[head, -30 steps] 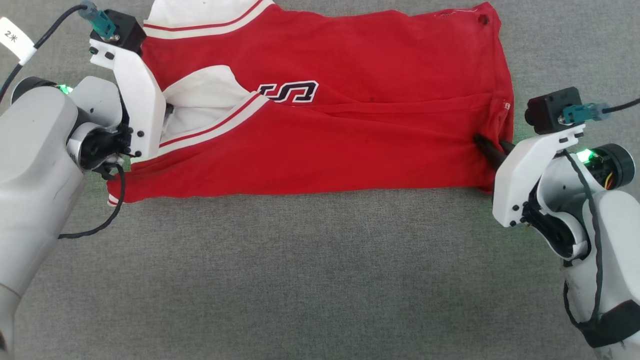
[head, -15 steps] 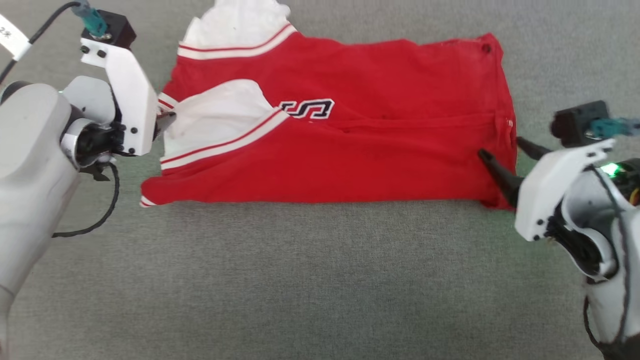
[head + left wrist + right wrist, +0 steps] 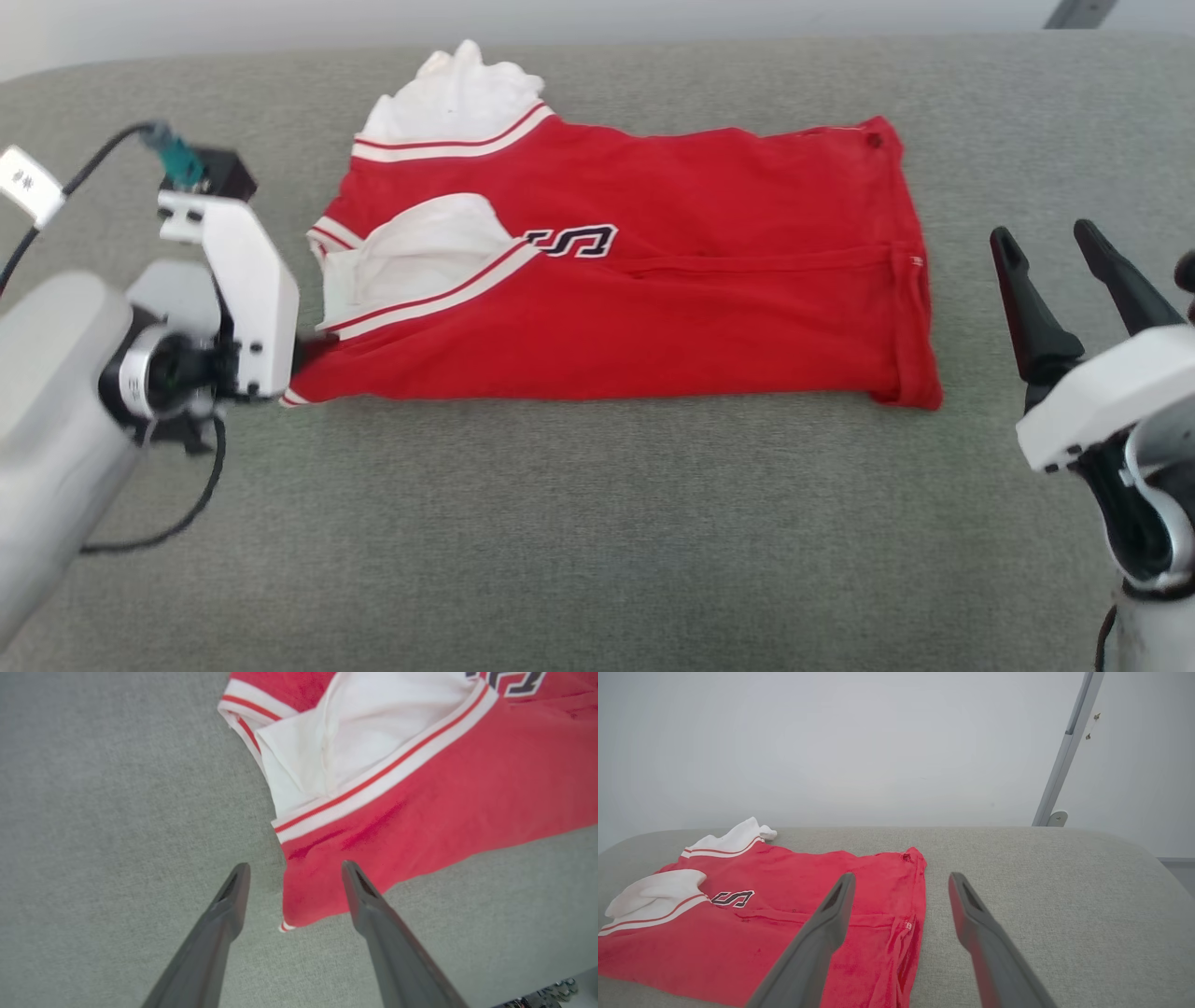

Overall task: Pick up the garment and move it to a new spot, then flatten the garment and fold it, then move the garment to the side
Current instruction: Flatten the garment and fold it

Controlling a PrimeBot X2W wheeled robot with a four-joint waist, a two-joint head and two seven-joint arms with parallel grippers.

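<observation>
Head view: watching the garment [image 3: 653,308] lying folded on the grey cushion [image 3: 597,523], right gripper [image 3: 1042,231] gaping near its hem, empty; left wrist view adding the left gripper [image 3: 295,867] gaping over the striped corner, empty.

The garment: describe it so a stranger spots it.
Start at the wide grey padded surface. The garment lies flat across its far middle. It is bright red with white striped trim and a dark-outlined letter patch, against plain grey.

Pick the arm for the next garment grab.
Probably left arm: its open jaws frame the garment's near corner. The right arm's jaws, also open, sit clear of it, over bare cushion.
</observation>
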